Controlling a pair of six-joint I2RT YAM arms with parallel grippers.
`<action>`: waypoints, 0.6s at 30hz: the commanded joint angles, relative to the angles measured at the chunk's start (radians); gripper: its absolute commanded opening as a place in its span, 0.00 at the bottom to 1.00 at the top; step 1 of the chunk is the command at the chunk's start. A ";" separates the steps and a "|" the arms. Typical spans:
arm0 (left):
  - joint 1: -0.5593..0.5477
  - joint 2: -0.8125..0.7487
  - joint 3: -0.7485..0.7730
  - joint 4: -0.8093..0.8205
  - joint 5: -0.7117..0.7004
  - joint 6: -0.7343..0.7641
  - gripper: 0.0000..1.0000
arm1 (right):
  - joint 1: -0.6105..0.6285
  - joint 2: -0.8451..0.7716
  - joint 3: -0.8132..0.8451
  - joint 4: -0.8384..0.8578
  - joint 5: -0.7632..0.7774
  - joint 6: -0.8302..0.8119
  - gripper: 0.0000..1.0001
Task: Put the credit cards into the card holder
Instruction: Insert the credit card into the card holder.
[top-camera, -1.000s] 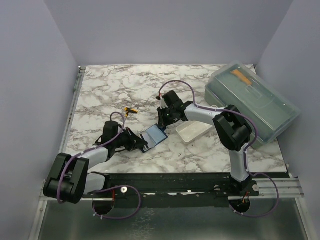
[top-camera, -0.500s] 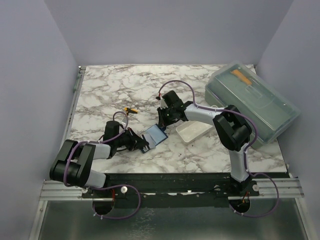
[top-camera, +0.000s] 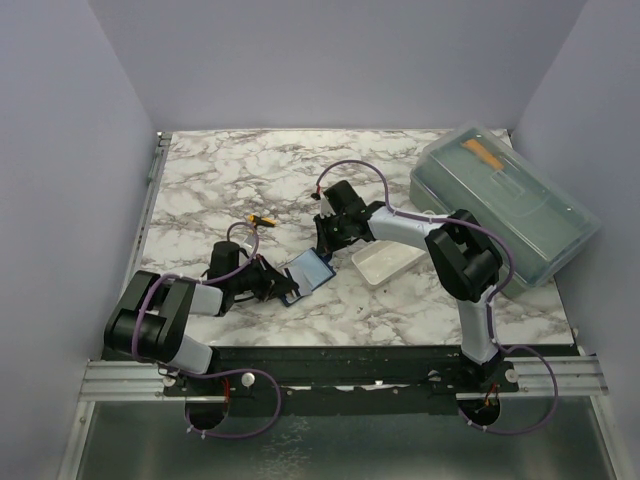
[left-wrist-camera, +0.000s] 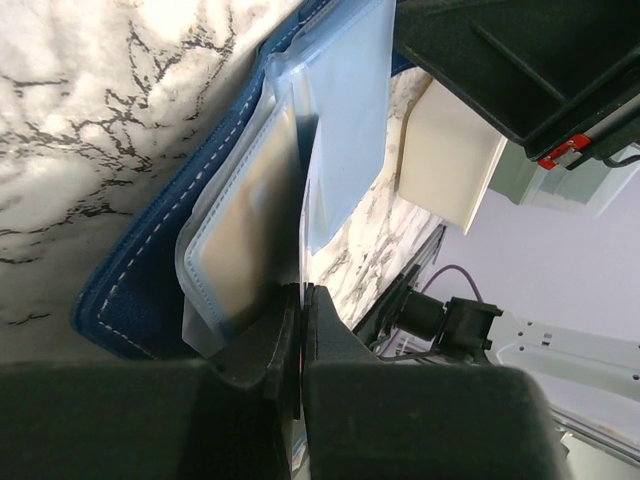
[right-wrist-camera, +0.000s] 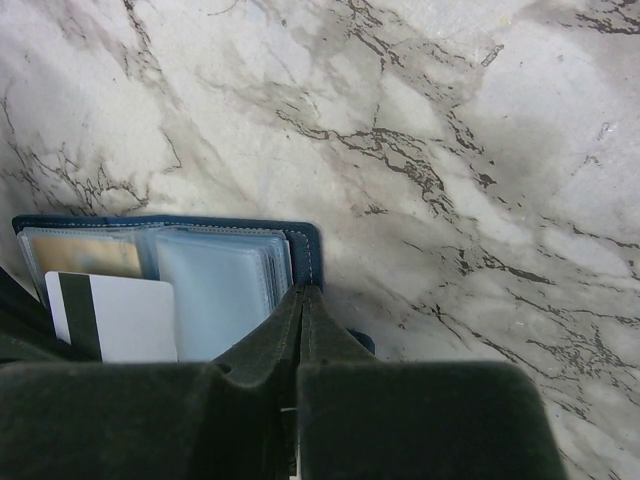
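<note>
left jaws pinch the striped white card, right jaws pinch the open card holder (top-camera: 308, 272)

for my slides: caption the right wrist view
Right end effector pinching the open wallet, striped card held at its sleeves by the left one

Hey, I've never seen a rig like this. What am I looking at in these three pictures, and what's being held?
Two robot arms are bolted at the near edge of a marble table. One picture looks down from above; the other two come from a camera on each wrist, close up. The left tool is pinched shut on a pale card with a dark stripe, the right tool on an open navy card holder. Inside it shows a golden card, in a clear sleeve. Also there: a white tray, a grey-green box and a tiny yellow-and-black object.
</note>
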 joint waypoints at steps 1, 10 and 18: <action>0.002 0.002 0.000 0.027 0.013 -0.030 0.00 | -0.014 0.082 -0.017 -0.088 0.079 -0.048 0.01; 0.003 0.001 -0.005 0.059 -0.023 -0.026 0.00 | -0.014 0.080 -0.030 -0.082 0.076 -0.050 0.01; 0.003 0.010 -0.008 0.091 -0.114 -0.023 0.00 | -0.014 0.079 -0.038 -0.067 0.050 -0.036 0.00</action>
